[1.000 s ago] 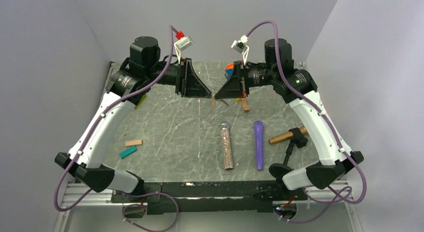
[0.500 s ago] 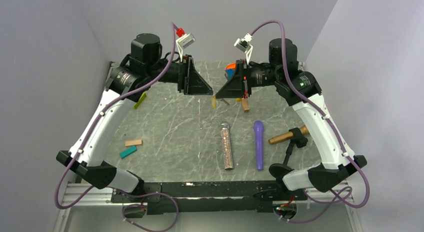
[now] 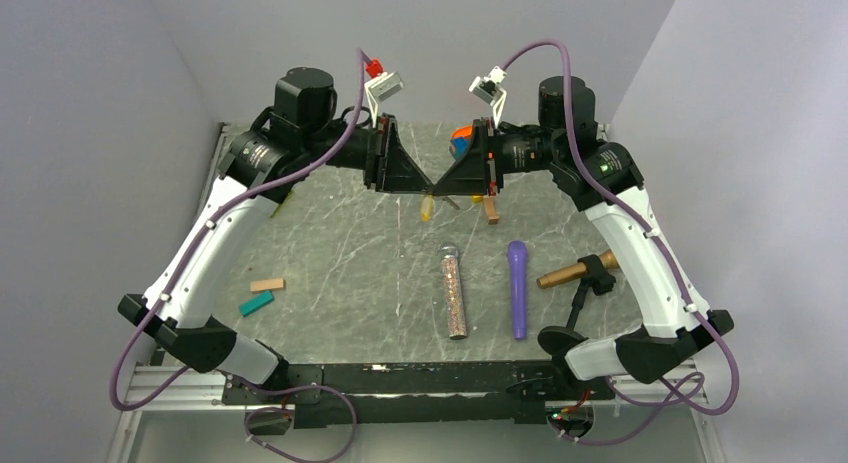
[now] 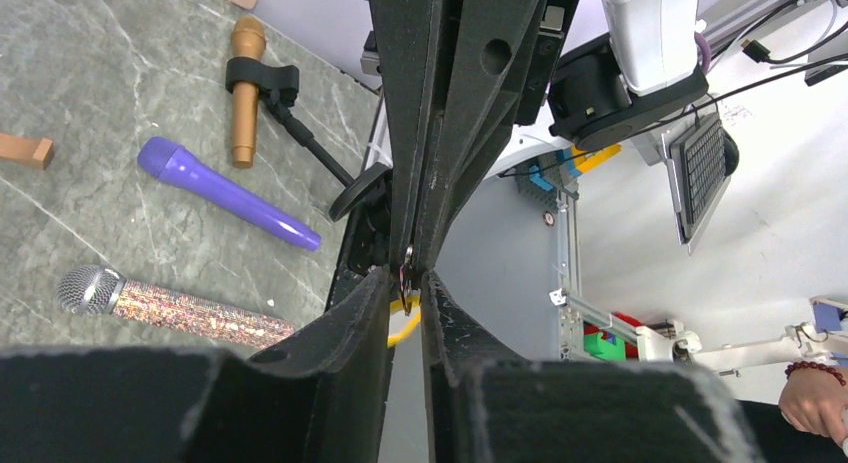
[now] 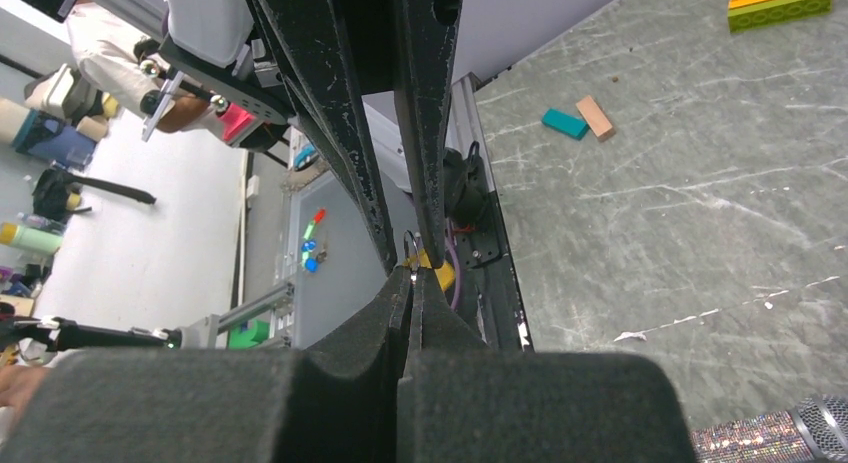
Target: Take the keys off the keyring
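- The key (image 3: 427, 208), a thin grey metal piece beside a yellow tag, hangs just below the spot where the two claws meet tip to tip, well above the table (image 3: 340, 253). It dangles from the keyring (image 5: 411, 245), a thin wire loop caught at the claw tips.
- To my eye both are light, hard and stiff. The ring looks like slick, thin, springy wire, so it could twist or slide out of a pinch.
- The key swings loose under the ring. I would take it by its flat faces, close under the loop, and hold the ring across its wire.
- Left claw (image 4: 406, 286): the jaws are parted by only a narrow slot, released rather than clenched. In its own wrist view the ring and the top of the key sit inside that slot, between the pads. I cannot tell whether either pad touches them.
- Right claw (image 5: 412, 281): the jaws are pressed together with no gap showing, grasping the ring at their very tips. The loop stands up just beyond the tips, and the yellow tag shows just beside them.
- The two claws face each other nose to nose. I cannot make out whether the tips themselves touch.
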Motion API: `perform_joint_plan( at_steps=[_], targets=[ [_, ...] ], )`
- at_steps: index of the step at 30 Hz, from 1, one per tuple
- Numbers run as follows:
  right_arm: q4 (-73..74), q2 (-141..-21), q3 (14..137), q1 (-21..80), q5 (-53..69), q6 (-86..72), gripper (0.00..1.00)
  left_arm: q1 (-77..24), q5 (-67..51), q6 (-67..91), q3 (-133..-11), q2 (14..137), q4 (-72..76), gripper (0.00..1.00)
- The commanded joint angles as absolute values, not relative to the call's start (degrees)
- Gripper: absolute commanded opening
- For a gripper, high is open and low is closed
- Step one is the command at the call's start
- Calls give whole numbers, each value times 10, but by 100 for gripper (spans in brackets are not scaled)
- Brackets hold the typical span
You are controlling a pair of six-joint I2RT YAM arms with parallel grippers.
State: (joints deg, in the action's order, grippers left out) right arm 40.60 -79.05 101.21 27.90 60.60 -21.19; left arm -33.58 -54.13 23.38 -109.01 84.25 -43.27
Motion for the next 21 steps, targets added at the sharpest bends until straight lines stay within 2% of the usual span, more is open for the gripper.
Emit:
perform_joint_plan(
  at_steps=[1, 8, 14, 17, 20, 21],
  targets=[
    [411, -782, 1039, 281, 618, -197, 0, -338, -535, 228, -1118, 845, -427, 25],
    [428, -781, 1046, 281, 613, -186, 0, -338, -532, 223, -1136, 851, -439, 32],
    [428, -785, 1051, 280, 614, -185, 0, -338, -530, 221, -1135, 847, -446, 25],
    [425, -785, 1050, 281, 615, -186, 0, -338, -529, 216, -1134, 848, -455, 19],
    [421, -785, 1048, 281, 618, -188, 0, -339, -526, 217, -1129, 844, -453, 2],
    [419, -786, 1047, 281, 619, -189, 0, -340, -525, 220, -1125, 841, -448, 0]
  ],
)
